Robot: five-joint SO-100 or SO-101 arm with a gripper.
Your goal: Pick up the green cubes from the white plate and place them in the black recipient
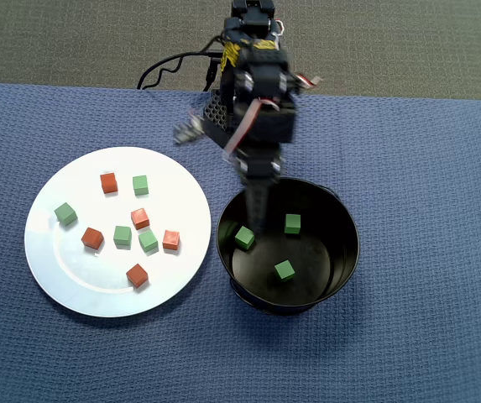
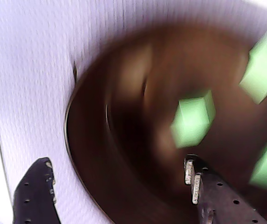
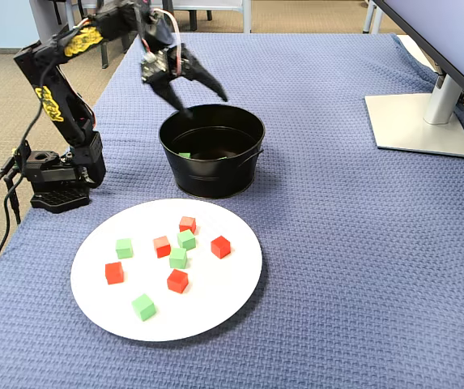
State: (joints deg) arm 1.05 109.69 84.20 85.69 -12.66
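A: Black recipient [image 1: 345, 252], contents?
B: Three green cubes [image 1: 284, 269] on its floor; the wrist view is blurred, but seems to show the same three.
A: White plate [image 1: 60, 260]?
B: Four green cubes and five red-orange cubes [image 1: 109, 183], left of the tub in the overhead view.
A: Gripper [image 3: 202, 104]?
B: Above the tub's rim, jaws spread wide, holding nothing.

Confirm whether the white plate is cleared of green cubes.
No: in the overhead view four green cubes sit on the white plate.
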